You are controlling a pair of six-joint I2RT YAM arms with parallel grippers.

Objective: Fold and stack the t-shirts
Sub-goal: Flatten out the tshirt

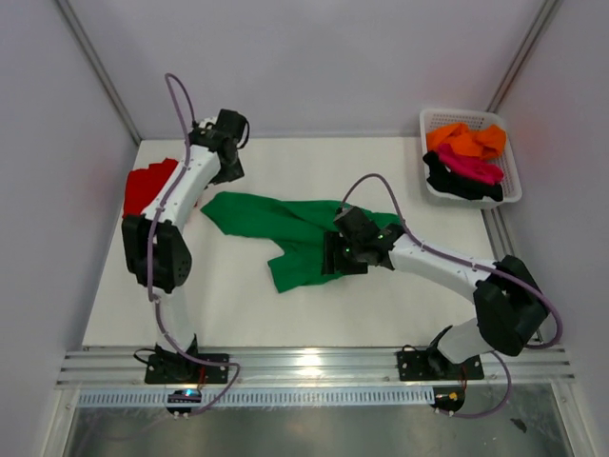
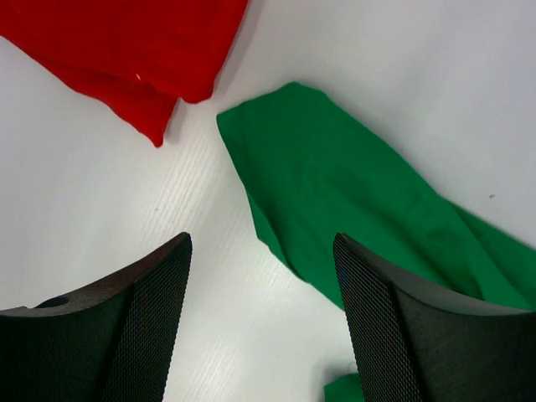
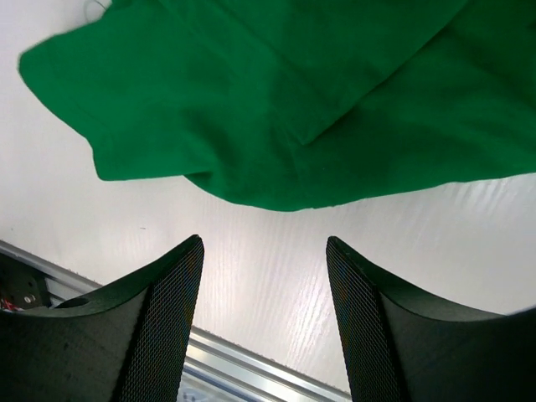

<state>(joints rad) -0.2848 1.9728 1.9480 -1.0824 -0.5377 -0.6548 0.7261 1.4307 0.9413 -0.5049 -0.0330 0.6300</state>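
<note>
A bright green t-shirt [image 1: 285, 230] lies spread and rumpled in the middle of the table. It also shows in the left wrist view [image 2: 335, 193] and the right wrist view [image 3: 251, 92]. A red t-shirt [image 1: 147, 186] lies at the left, partly hidden under my left arm; its corner shows in the left wrist view [image 2: 142, 42]. My left gripper [image 1: 228, 164] [image 2: 261, 243] is open and empty above bare table, between the red shirt and the green shirt's left end. My right gripper [image 1: 341, 255] [image 3: 265, 244] is open and empty just in front of the green shirt's near edge.
A white mesh basket [image 1: 509, 181] at the back right holds orange [image 1: 466, 140], magenta [image 1: 471, 167] and black [image 1: 457, 183] shirts. An aluminium rail [image 1: 314, 367] runs along the table's near edge and shows in the right wrist view [image 3: 243, 368]. Walls close in the table's left, back and right.
</note>
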